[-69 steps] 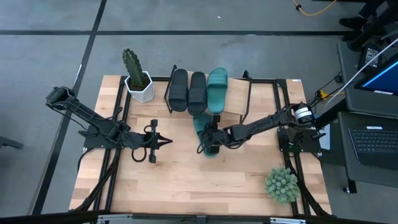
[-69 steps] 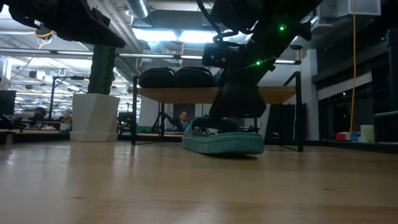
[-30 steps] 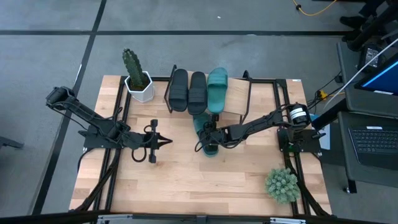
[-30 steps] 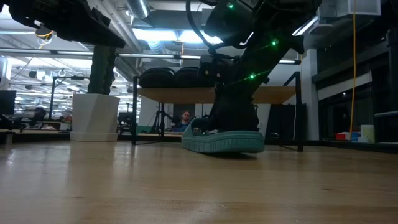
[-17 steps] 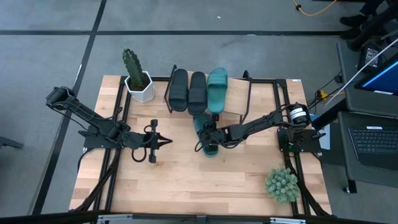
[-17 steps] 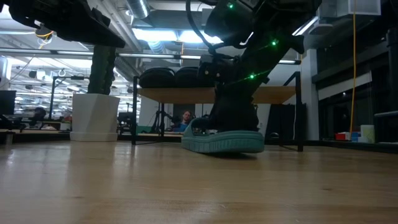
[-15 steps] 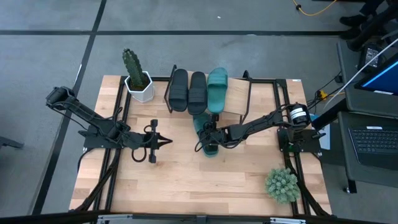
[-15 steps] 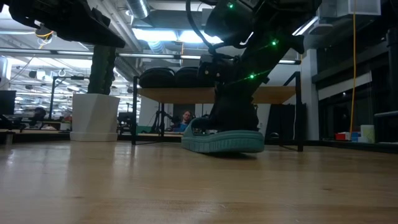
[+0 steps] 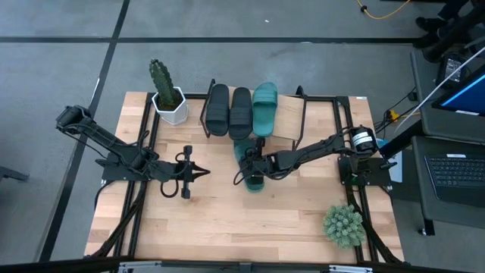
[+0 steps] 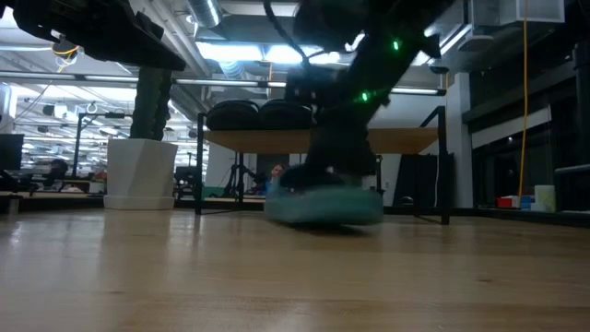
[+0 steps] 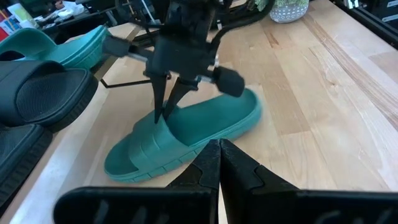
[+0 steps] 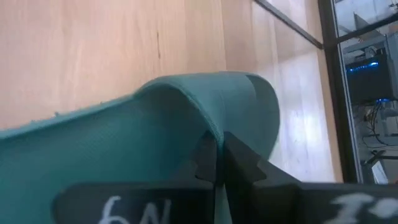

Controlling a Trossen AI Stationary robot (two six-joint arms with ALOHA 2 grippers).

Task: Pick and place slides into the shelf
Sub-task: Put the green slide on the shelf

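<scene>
The shelf stands at the table's far middle and carries two black slides and one teal slide side by side. The second teal slide is on the table just in front of the shelf; it also shows in the left wrist view. My right gripper is shut on its strap. My left gripper is shut and empty, a little to the left of this slide, fingers pointing at it. My right gripper pinches the edge of the teal slide's wide strap between its two fingers. The fingers come from above, pointing down. The slide sits sole down, about level; whether its sole is clear of the table I cannot tell.
A cactus in a white pot stands at the far left beside the shelf. A round green plant sits at the near right corner. Bare wooden tabletop lies toward the near edge.
My right gripper has gone a little toward the table's left edge, and the teal slide in its hold has shifted left with it.
</scene>
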